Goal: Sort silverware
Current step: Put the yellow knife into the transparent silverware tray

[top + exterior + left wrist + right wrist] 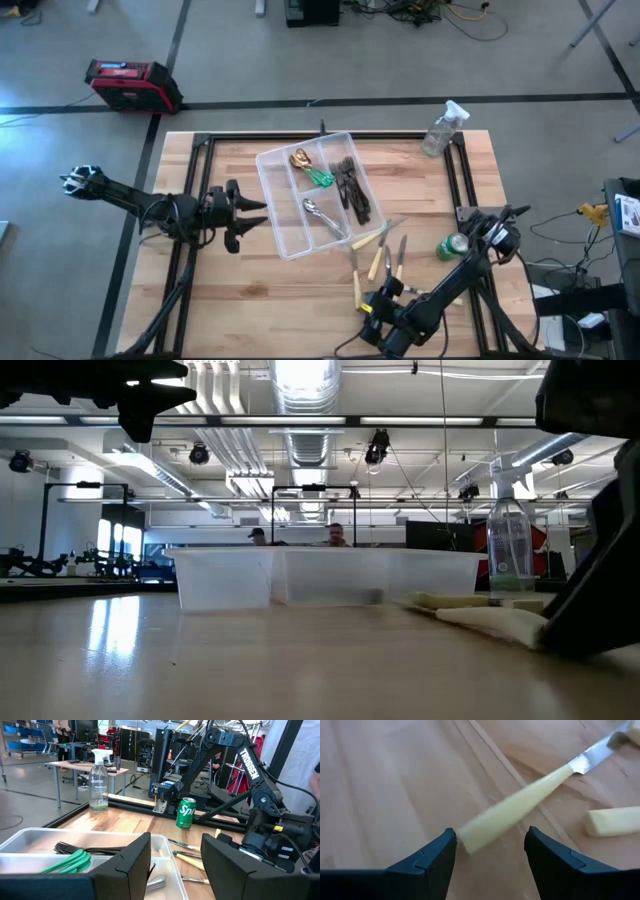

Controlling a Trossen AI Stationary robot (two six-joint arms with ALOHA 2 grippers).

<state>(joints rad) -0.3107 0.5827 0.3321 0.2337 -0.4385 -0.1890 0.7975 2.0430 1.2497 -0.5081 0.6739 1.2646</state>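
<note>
A clear divided tray (285, 215) stands mid-table and holds gold spoons (300, 158), green-handled pieces (320, 178), dark forks (352, 190) and silver spoons (322, 215). Several cream-yellow-handled knives (378, 260) lie on the table near the tray's right corner. My right gripper (370, 304) is open and slants down over the nearest knife (356, 287). In the right wrist view the free end of that knife's handle (485, 830) lies on the wood between the two fingers (490, 837). My left gripper (255, 212) waits open and level, just left of the tray. My right gripper has the free end of the knife's handle (467, 840) between its open fingers, close beside one fingertip (447, 842). I cannot tell whether that finger touches it. The fingers slant down and lie across the handle, and the knife lies flat on the table.
A green can (452, 246) stands right of the knives, beside the right arm's base. A clear spray bottle (443, 130) stands at the far right corner. Black frame rails (460, 170) run along the table's edges. A red case (130, 85) sits on the floor beyond.
</note>
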